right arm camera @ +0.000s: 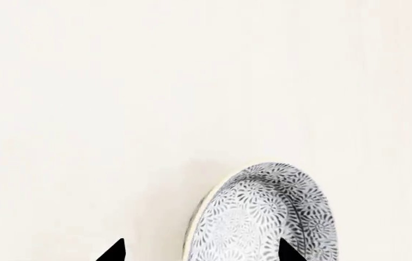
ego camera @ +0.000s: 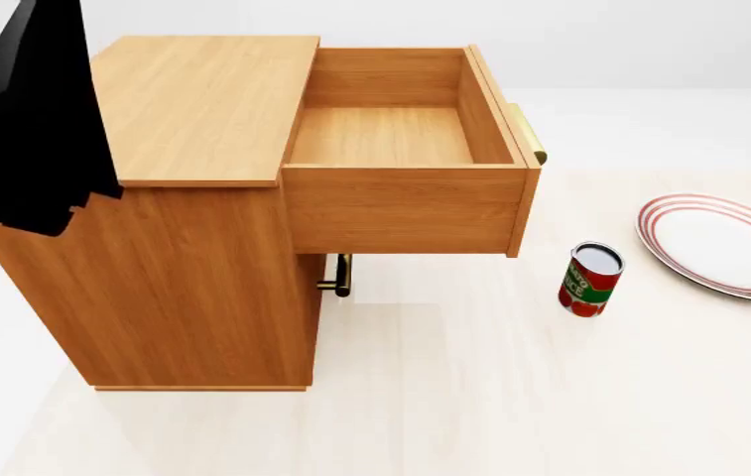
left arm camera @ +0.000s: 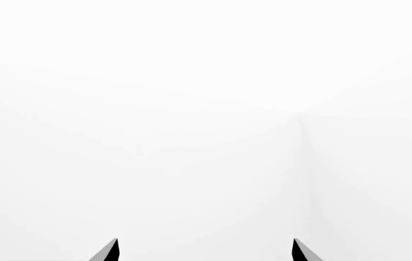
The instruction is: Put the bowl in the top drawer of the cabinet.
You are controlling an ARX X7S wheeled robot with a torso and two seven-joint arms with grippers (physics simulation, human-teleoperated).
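Observation:
The bowl (right arm camera: 264, 212) shows only in the right wrist view, its blue-grey speckled inside toward the camera, over a pale floor. My right gripper (right arm camera: 202, 250) is open around it: one fingertip (right arm camera: 287, 251) overlaps the bowl's wall, while the other stands well off its rim. In the head view the cabinet (ego camera: 203, 99) stands at left with its top drawer (ego camera: 402, 208) pulled out, nothing inside it. Neither the bowl nor the right gripper appears in the head view. My left gripper (left arm camera: 206, 247) is open, facing blank white walls.
A red-labelled can (ego camera: 591, 280) stands on the floor right of the drawer. A flat white plate with red rim rings (ego camera: 726, 245) lies at far right. The lower drawer's small handle (ego camera: 338, 276) shows under the open drawer. My black left arm (ego camera: 31, 119) hangs at upper left.

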